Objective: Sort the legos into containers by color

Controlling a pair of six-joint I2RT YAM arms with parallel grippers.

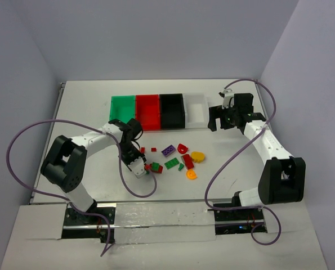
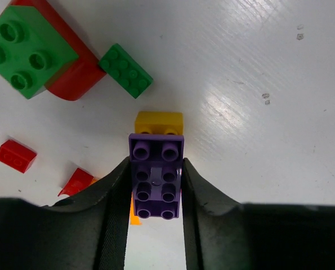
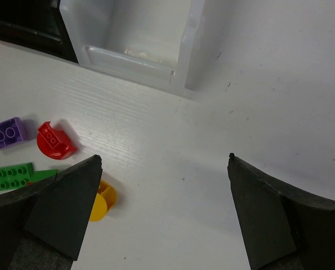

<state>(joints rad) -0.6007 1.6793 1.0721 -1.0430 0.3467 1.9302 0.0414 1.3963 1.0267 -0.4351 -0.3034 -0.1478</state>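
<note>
Since the purple brick (image 2: 156,149) is light, stiff and slick, our left hand (image 2: 155,169) clamps its long sides.

no readable letters, numbers or brand marks show on the studded purple plastic brick (image 2: 156,169), the row of four plastic bins (image 1: 159,112) or the white table (image 1: 88,107).

four containers (image 1: 147,112), one each green, red, black, clear, about a dozen legos (image 1: 168,151)
</note>
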